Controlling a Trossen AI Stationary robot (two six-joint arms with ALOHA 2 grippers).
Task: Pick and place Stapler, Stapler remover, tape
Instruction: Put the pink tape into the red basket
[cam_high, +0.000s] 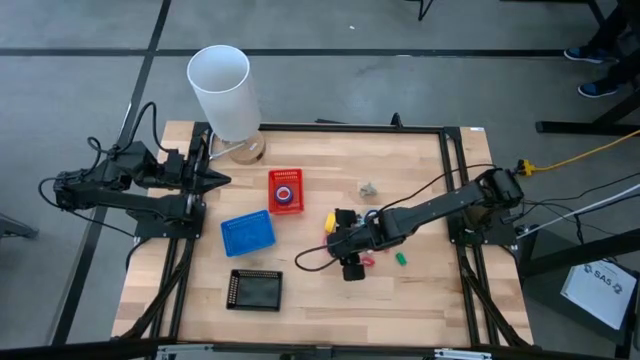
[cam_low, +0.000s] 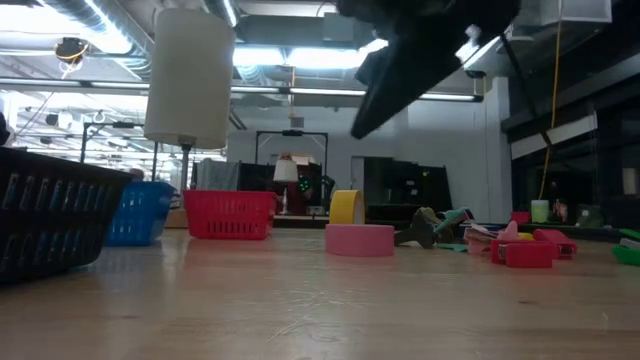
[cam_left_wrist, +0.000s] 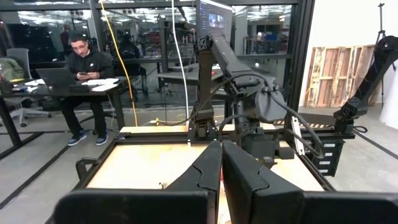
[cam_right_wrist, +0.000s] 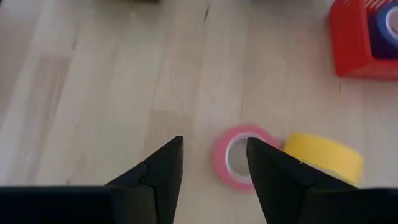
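The right pincer (cam_right_wrist: 211, 163) hovers open, empty, above the wooden table (cam_right_wrist: 93, 81) beside the pink tape ring (cam_right_wrist: 239, 158); the left pincer (cam_left_wrist: 221, 163) waits closed.

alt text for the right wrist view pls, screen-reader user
The right gripper hangs open and empty above the wooden table, with a flat pink tape roll just beyond its fingers. A yellow tape roll sits beside the pink one, and a red basket holding a blue roll lies farther off.
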